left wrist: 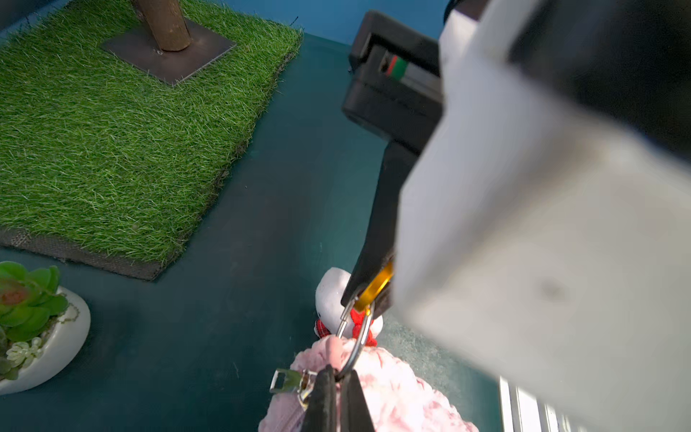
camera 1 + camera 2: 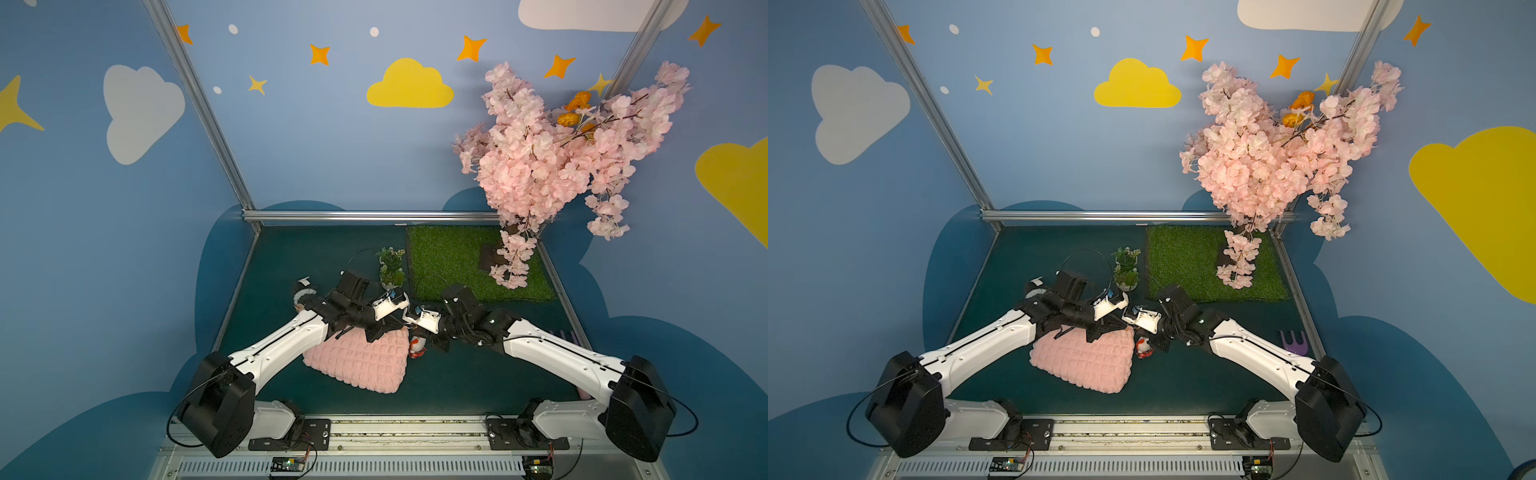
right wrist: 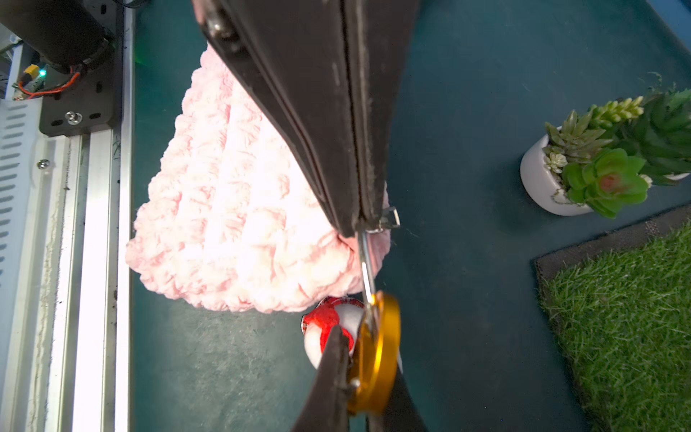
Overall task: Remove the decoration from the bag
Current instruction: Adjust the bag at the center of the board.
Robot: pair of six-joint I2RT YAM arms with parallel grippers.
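Note:
The pink quilted bag point(image 2: 357, 361) point(image 2: 1084, 361) lies at the table's front centre. At its right corner sits the decoration point(image 2: 417, 345) point(image 2: 1143, 347), a small white plush with a red bow point(image 1: 331, 295) point(image 3: 351, 318). A gold clip point(image 3: 377, 348) with a silver ring point(image 1: 355, 348) links it to the bag's pink corner loop point(image 3: 375, 247), beside the zip pull point(image 1: 286, 379). My left gripper point(image 1: 338, 377) point(image 2: 401, 328) is shut on the silver ring at that loop. My right gripper point(image 3: 368, 348) point(image 2: 419, 332) is shut on the gold clip, just above the plush.
A white pot of succulents point(image 2: 390, 270) point(image 3: 583, 175) stands behind the grippers. The grass mat point(image 2: 469, 266) with the pink blossom tree point(image 2: 561, 158) fills the back right. A dark plush with a white frill point(image 2: 303, 295) lies behind the left arm. A purple fork-shaped item point(image 2: 1293, 340) lies at the right edge.

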